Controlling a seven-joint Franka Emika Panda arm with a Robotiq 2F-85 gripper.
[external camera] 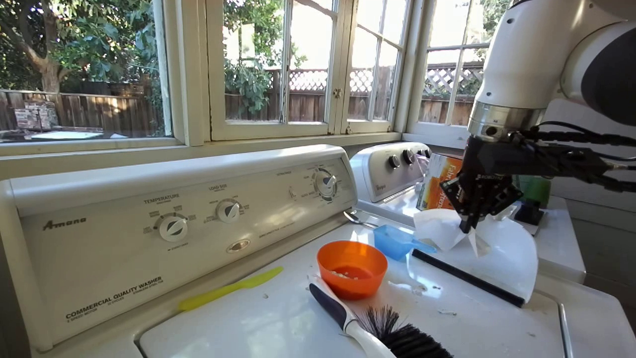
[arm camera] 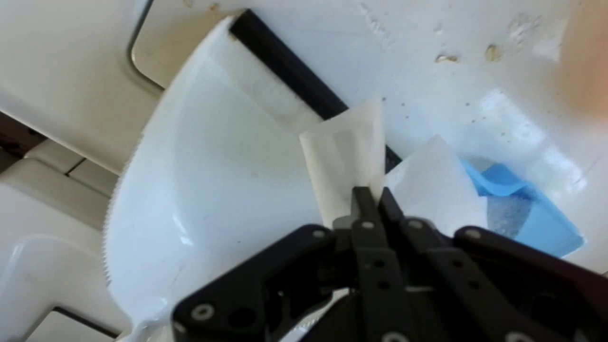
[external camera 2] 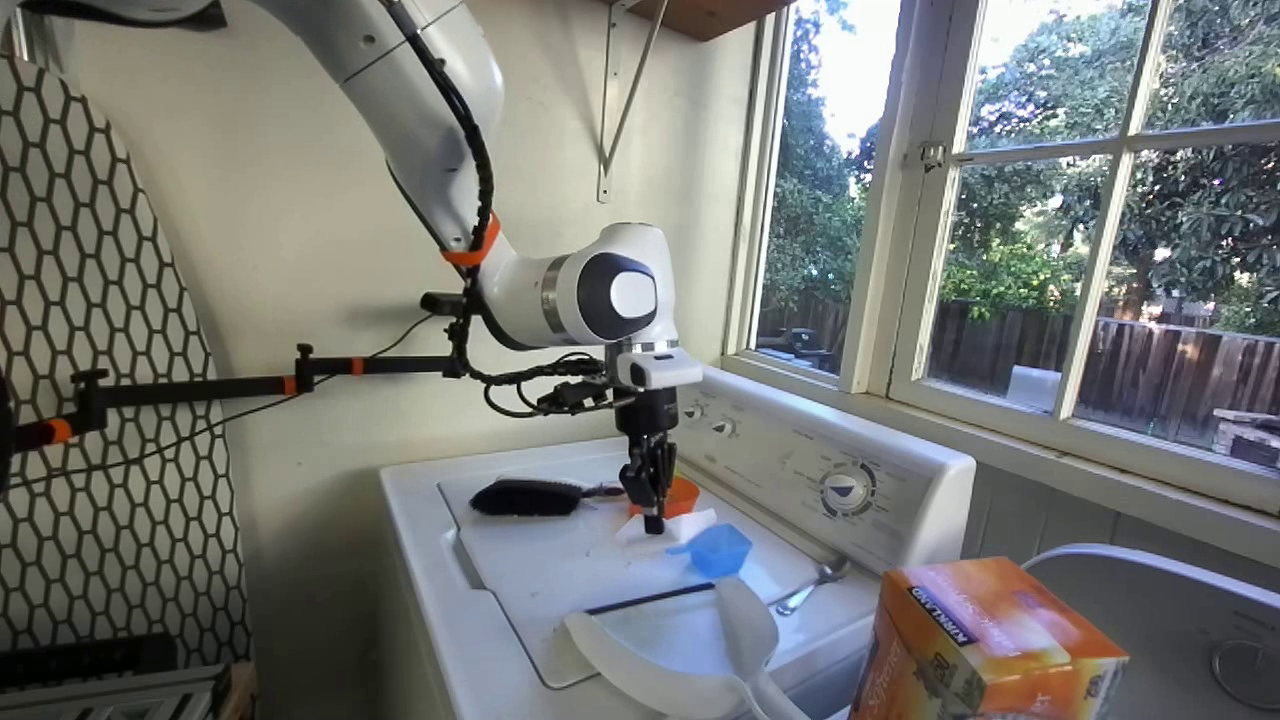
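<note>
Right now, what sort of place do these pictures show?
Most likely a laundry room: there is an Amana washer, a second machine beside it, and a fabric softener box.

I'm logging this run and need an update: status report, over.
Black two-fingered gripper: closed. Thin white paper-like sheet: pinched in its grip. Close by, possibly in the way: black-edged white plastic dustpan, blue translucent plastic scoop.

White sheet (perhaps paper), creased, pinched mid-sheet.
</note>
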